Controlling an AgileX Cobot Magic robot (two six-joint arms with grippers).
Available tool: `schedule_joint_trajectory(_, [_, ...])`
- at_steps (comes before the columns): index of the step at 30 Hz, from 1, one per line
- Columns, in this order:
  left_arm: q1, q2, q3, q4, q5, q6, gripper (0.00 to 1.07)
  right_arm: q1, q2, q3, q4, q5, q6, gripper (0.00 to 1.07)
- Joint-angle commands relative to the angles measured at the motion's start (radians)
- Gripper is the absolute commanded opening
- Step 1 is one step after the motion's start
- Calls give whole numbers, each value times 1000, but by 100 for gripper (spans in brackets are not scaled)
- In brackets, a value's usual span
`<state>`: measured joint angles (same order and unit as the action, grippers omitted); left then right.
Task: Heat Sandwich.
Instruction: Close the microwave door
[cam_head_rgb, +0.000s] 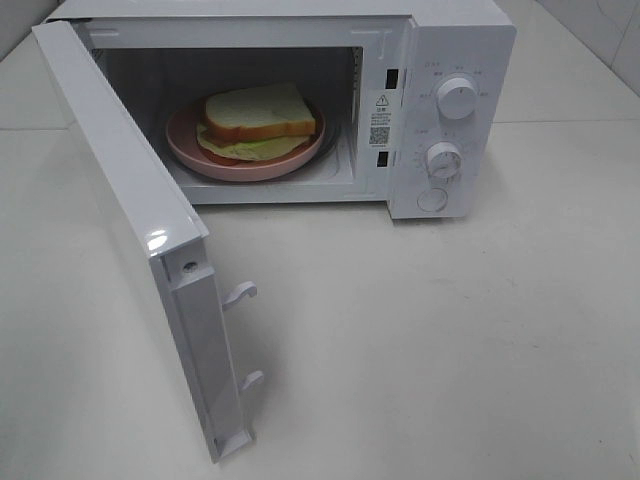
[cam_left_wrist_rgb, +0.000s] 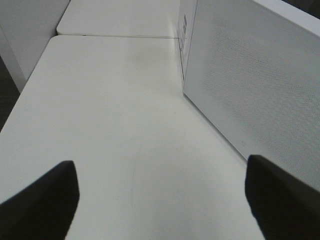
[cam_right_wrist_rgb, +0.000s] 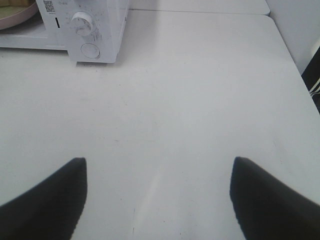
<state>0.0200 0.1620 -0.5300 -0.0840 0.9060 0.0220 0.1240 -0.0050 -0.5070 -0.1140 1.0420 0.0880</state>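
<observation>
Sitting in the open microwave (cam_head_rgb: 462, 50), a plate (cam_head_rgb: 250, 168) holds the sandwich (cam_head_rgb: 258, 112).

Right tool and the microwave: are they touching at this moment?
Apart. The right wrist view shows the right tool open over the table, with a wide stretch of tabletop lying between its fingertips and the microwave.

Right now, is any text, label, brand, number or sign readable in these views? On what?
Nothing reads as quotable text.
Sticker on the microwave front frame: a warning triangle and a QR code show, but the print is too small to read.
Markings around the upper dial: too small to read.
Markings around the lower dial: too small to read, and blurred in the right wrist view.
Brand name: none visible.
</observation>
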Motion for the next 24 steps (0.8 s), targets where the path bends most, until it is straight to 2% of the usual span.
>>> schedule_joint_trajectory(1, [3, 50, -5, -13, -44, -5, 64, -6, -26, 1, -2, -5, 5, 76])
schedule_joint_trajectory(2, [3, 50, -5, -13, -44, -5, 64, -6, -26, 1, -2, -5, 5, 76])
schedule_joint_trajectory(3, [3, 68, -5, -12, -56, -5, 60, -6, -26, 1, -2, -5, 5, 76])
schedule_joint_trajectory(4, [3, 101, -4, -10, -80, -5, 50, -6, -26, 1, -2, -5, 5, 76])
schedule_joint_trajectory(6, [3, 135, -4, -10, -103, -5, 41, -6, -26, 1, -2, -5, 5, 76])
schedule_joint_trajectory(8, [3, 151, -4, -10, -112, -5, 37, -6, -26, 1, -2, -5, 5, 76])
schedule_joint_trajectory(9, [3, 190, -2, -7, -129, -5, 31, -6, -26, 1, -2, -5, 5, 76])
schedule_joint_trajectory(10, [3, 210, 2, -5, -138, -5, 18, -6, -26, 1, -2, -5, 5, 76])
schedule_joint_trajectory(11, [3, 228, 10, -4, -151, -5, 11, -6, -26, 1, -2, -5, 5, 76])
schedule_joint_trajectory(12, [3, 228, 10, -4, -151, -5, 11, -6, -26, 1, -2, -5, 5, 76])
schedule_joint_trajectory(14, [3, 269, 51, -4, -211, -4, 0, -6, -26, 1, -2, -5, 5, 76])
schedule_joint_trajectory(16, [3, 277, 67, -5, -234, -4, 0, -6, -26, 1, -2, -5, 5, 76])
schedule_joint_trajectory(24, [3, 306, 204, -5, -539, 6, 0, -6, -26, 1, -2, -5, 5, 76])
